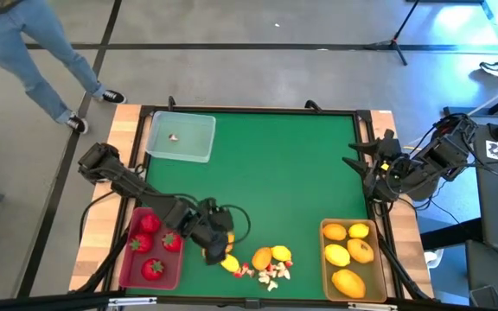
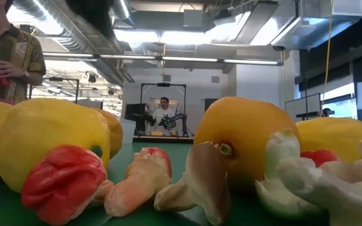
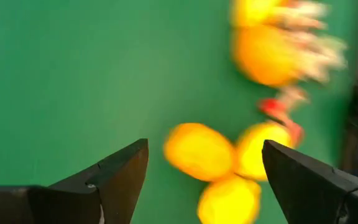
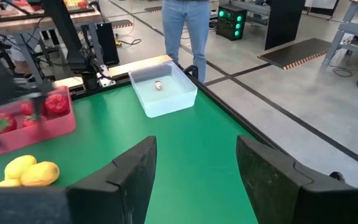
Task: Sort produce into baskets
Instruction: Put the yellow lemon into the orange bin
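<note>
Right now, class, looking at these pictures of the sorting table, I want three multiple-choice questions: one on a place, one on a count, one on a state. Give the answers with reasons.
1. Where does the clear basket sit, seen from above?
A. at the table's far left corner
B. between the two coloured baskets
C. under the right arm

2. How many strawberries lie in the red basket?
A. one
B. four
C. seven

3. How is the left gripper?
A. shut on a strawberry
B. open above yellow fruit
C. resting inside the yellow basket

Answers:
1 A: the high view shows it at the upper left, apart from the others.
2 B: four strawberries show in it.
3 B: its fingers stand apart over the lemons on the green mat.
</note>
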You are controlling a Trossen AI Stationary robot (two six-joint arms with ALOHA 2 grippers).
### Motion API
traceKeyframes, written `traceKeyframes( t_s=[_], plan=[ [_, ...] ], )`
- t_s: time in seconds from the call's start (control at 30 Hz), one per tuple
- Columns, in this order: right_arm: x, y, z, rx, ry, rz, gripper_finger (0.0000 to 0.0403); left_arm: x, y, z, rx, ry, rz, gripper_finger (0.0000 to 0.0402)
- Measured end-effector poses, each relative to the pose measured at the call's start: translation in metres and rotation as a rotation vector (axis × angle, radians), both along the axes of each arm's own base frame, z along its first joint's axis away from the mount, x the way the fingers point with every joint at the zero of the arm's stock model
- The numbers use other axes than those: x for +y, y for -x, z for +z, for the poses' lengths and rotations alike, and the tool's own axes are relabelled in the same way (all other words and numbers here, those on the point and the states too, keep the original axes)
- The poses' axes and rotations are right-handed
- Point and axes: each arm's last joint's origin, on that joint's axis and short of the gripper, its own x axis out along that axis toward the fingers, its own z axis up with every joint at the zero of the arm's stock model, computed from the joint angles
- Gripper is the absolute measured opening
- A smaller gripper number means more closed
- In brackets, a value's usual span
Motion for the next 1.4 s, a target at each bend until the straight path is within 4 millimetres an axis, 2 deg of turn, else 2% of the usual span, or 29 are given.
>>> traceKeyframes(
  t_s=[0.13,0.33,0.5,0.63,0.7,1.03,1.2,1.4],
  plan=[
    [0.0,0.0,0.0,0.006,-0.005,0.008,0.0221,0.007,0.002,-0.018,0.016,0.092,0.266,0.0308],
    [0.001,-0.001,-0.001,0.009,-0.003,0.009,0.0221,0.007,0.004,-0.027,0.011,0.182,0.445,0.0308],
    [0.003,-0.003,-0.001,0.016,0.003,0.009,0.0221,-0.003,-0.008,-0.039,-0.01,0.257,0.453,0.0308],
    [0.003,-0.003,-0.002,0.028,-0.009,0.026,0.0221,-0.006,-0.012,-0.063,0.094,0.246,0.481,0.0308],
    [0.003,-0.003,-0.002,0.035,-0.014,0.035,0.0221,-0.007,-0.011,-0.069,0.12,0.241,0.499,0.0308],
    [0.003,-0.002,-0.003,0.056,-0.008,0.044,0.0221,-0.013,-0.017,-0.078,0.108,0.286,0.533,0.0308],
    [0.003,-0.002,-0.004,0.058,-0.007,0.045,0.0221,-0.017,-0.021,-0.094,0.153,0.294,0.522,0.0308],
    [0.003,-0.002,-0.004,0.061,-0.005,0.045,0.0221,-0.013,-0.028,-0.107,0.177,0.261,0.479,0.0299]
  ],
)
